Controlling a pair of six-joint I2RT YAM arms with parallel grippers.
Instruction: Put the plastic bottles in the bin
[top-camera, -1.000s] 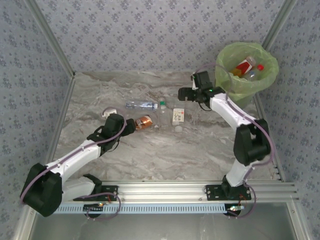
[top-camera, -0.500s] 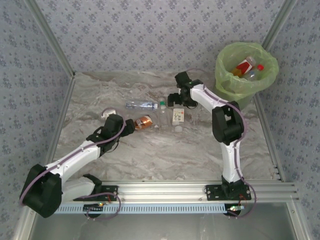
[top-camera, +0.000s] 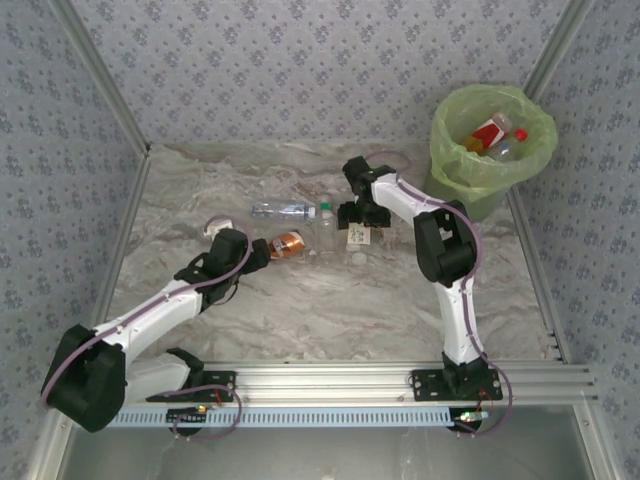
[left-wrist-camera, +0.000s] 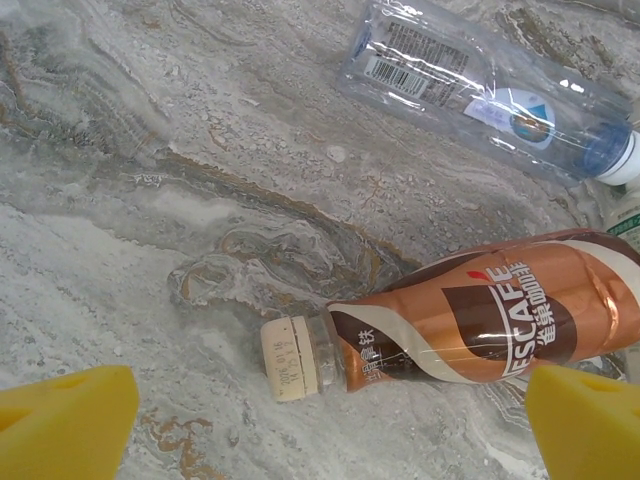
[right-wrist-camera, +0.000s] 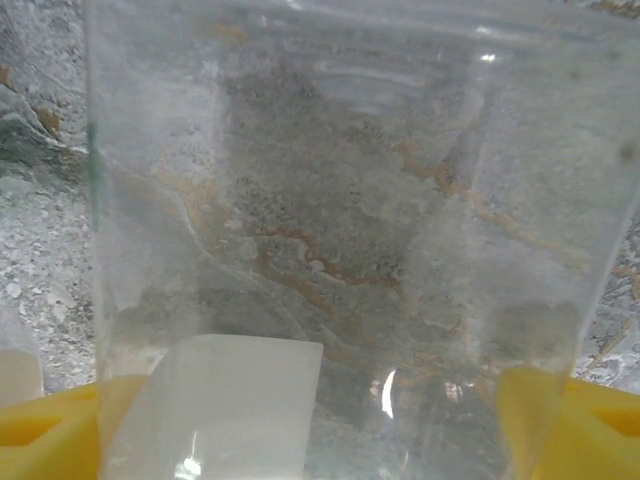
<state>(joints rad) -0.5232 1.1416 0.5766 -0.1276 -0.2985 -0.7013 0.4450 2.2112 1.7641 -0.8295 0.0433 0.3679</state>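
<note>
The left gripper (left-wrist-camera: 322, 415) hangs low over the marble table (left-wrist-camera: 150, 200) with its yellow fingers (left-wrist-camera: 62, 420) spread wide and holding nothing. A brown coffee bottle (left-wrist-camera: 470, 320) lies on its side just ahead of them, its cream cap toward the left finger and its body running off past the right one. Farther out lies a water bottle (left-wrist-camera: 480, 90) with a white cap. The right gripper (top-camera: 357, 214) is down over a clear bottle (right-wrist-camera: 350, 230) – its fingers (right-wrist-camera: 555, 420) stand wide apart on either side, the bottle between them, not squeezed as far as I can see. Well off beyond that arm stands the green-lined bin (top-camera: 468, 175), with a few bottles (top-camera: 490, 132) already inside.
</note>
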